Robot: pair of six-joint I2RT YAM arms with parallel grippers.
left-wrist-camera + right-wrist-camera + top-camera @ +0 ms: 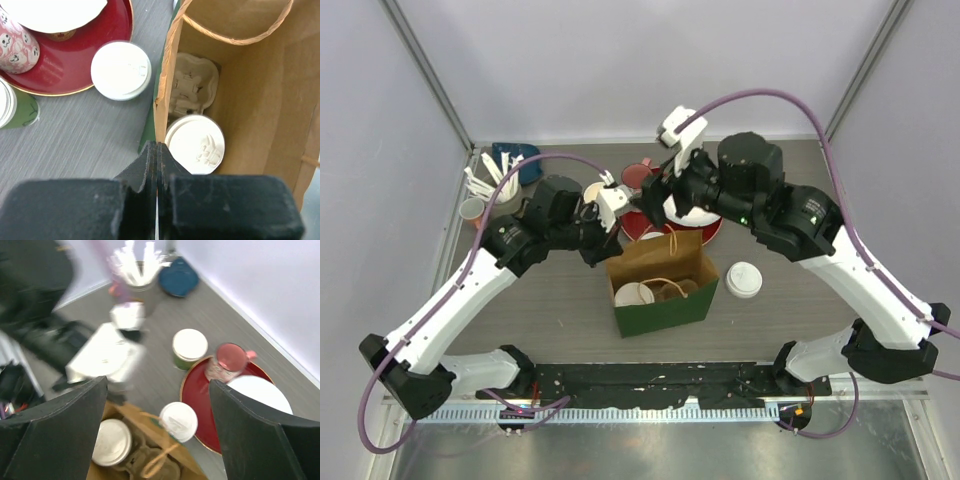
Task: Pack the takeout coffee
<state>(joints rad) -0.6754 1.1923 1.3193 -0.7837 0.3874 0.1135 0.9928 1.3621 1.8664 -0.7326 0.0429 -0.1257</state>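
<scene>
A brown paper bag (665,265) with a green outside stands open at mid-table. One lidded takeout coffee (195,145) sits in a pulp carrier (192,90) inside it. My left gripper (158,147) is shut on the bag's left rim (161,110). A second lidded cup (178,421) stands just outside the bag beside the red plate (200,410). My right gripper (160,425) hangs open above that cup, touching nothing. A third lidded cup (743,279) stands right of the bag, and another green one (189,347) left of the plate.
The red plate carries a white plate (260,395) and a pink mug (227,360). A holder of white utensils (135,270) and a blue object (178,277) stand at the back left near the wall.
</scene>
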